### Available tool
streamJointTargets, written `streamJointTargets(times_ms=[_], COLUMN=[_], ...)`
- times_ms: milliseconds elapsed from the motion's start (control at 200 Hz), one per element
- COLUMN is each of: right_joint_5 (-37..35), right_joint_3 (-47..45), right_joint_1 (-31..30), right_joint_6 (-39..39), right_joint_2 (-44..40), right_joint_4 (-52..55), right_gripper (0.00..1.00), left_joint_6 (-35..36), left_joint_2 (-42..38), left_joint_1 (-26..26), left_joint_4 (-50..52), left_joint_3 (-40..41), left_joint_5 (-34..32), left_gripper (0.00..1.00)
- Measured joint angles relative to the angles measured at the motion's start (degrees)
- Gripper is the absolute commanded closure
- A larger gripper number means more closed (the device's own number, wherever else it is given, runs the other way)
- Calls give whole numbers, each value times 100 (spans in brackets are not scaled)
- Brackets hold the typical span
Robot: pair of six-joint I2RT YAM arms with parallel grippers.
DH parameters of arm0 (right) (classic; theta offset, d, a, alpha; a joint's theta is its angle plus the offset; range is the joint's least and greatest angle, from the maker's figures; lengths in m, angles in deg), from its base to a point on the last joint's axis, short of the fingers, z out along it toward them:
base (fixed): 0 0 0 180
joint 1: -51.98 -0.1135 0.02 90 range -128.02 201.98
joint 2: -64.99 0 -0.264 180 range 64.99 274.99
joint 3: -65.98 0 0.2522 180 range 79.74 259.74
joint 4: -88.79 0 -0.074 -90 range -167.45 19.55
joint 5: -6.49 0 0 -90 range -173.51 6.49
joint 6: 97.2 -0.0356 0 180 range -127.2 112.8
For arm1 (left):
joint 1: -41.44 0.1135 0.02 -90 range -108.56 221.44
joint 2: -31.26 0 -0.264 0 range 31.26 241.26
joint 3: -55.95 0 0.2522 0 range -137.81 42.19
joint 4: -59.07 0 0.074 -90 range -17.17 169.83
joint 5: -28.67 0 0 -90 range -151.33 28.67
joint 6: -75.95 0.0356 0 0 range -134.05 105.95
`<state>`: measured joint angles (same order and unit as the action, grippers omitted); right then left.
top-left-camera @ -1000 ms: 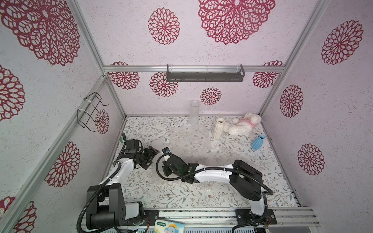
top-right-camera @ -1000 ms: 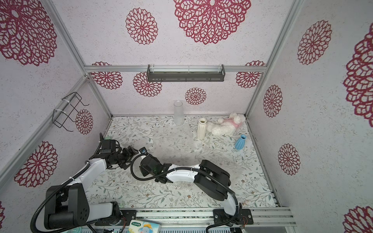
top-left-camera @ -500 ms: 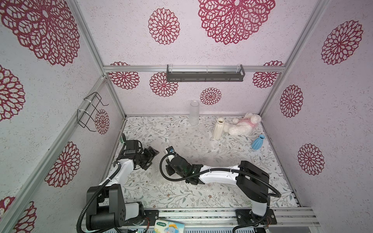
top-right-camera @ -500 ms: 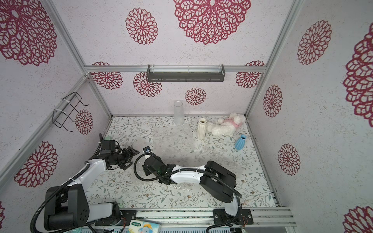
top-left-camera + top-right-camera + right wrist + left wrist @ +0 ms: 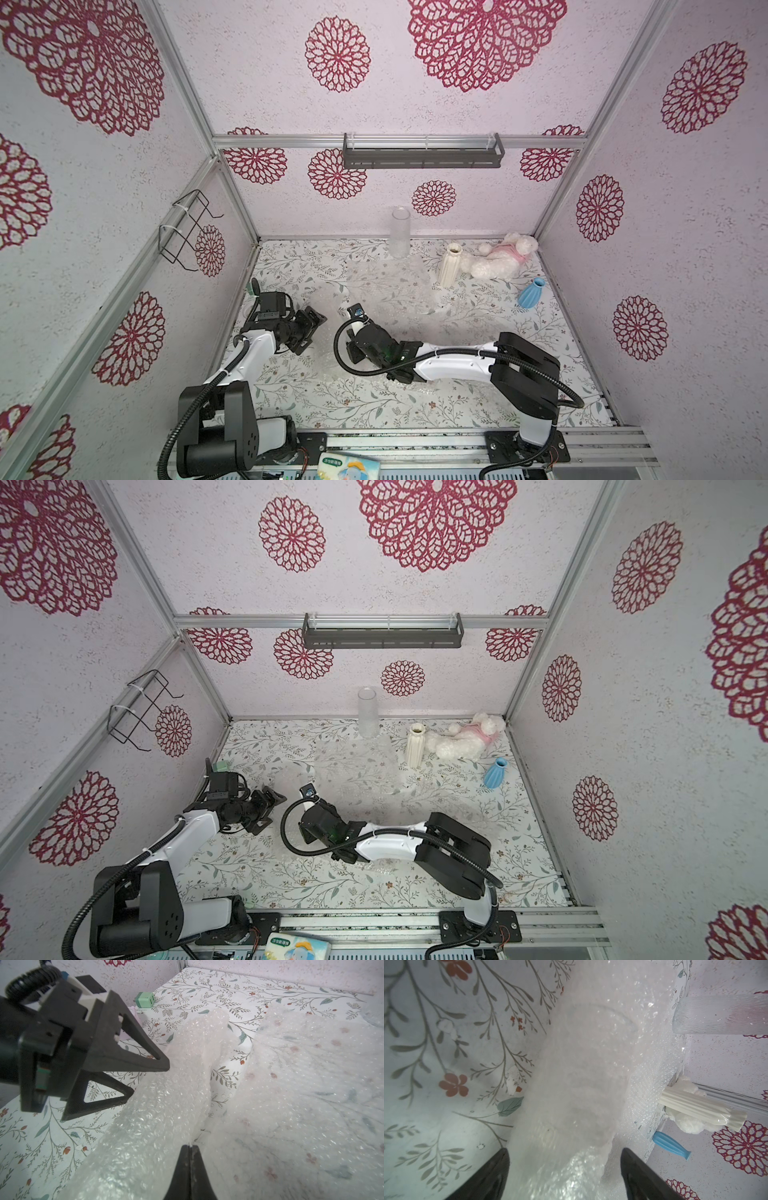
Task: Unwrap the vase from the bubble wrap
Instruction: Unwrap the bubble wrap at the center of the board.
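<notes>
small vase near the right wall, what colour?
The small vase is light blue with vertical ribs. It shows best in the left wrist view.

White plush toy (image 5: 503,259) lies on its side at back-right corner of floral table (image 5: 291,266). Green plug (image 5: 144,1000) sits nr left wall. Wire rack (image 5: 185,230) on left wall, grey shelf (image 5: 422,156) on back wall.

Clear, crinkly, glossy plastic bubble wrap (image 5: 158,1105), tabletop (image 5: 316,399) matt and smooth with printed flowers, cream vase (image 5: 450,266) ribbed and glossy, blue vase (image 5: 532,296) ribbed and matt, fluffy cloth toy (image 5: 498,262), left gripper (image 5: 151,1079) of matt black plastic.
</notes>
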<state>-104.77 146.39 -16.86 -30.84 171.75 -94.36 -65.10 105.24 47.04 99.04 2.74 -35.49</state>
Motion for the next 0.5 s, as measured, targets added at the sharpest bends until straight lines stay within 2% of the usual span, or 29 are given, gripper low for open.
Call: streamJointTargets(times_ms=[220, 500], right_joint_5=[-2, -57], right_joint_3=[-81, -321], right_joint_1=[0, 0], right_joint_6=[0, -68], right_joint_2=[-186, -326], right_joint_4=[-81, -254], right_gripper=[100, 100], left_joint_6=[2, 96], left_joint_2=[-356, -402], left_joint_1=[111, 197], left_joint_4=[197, 382], left_joint_3=[39, 4], left_joint_5=[-85, -85], left_gripper=[14, 14])
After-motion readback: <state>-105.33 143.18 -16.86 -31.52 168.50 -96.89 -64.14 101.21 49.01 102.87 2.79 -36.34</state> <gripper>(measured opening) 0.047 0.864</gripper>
